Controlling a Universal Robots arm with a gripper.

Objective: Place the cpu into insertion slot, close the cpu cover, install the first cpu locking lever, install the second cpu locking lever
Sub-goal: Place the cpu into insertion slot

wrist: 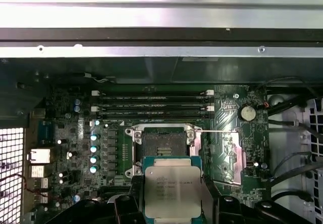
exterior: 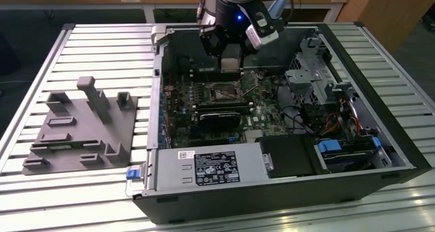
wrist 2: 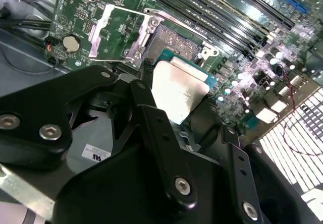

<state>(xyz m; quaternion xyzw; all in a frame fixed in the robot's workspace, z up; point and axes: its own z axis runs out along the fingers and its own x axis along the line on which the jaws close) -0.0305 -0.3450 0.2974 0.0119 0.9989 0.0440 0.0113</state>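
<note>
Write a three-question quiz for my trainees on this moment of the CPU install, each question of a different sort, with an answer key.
1. True or false: the cpu already sits in the insertion slot.
2. Pick one. The cpu cover is: A) shut over the insertion slot; B) swung open beside the insertion slot; C) lying outside the computer case.
3. Fill the gap: the jaws are shut on the ____.

Key: 1 false, since the cpu is held short of the insertion slot; 2 B; 3 cpu.
</note>
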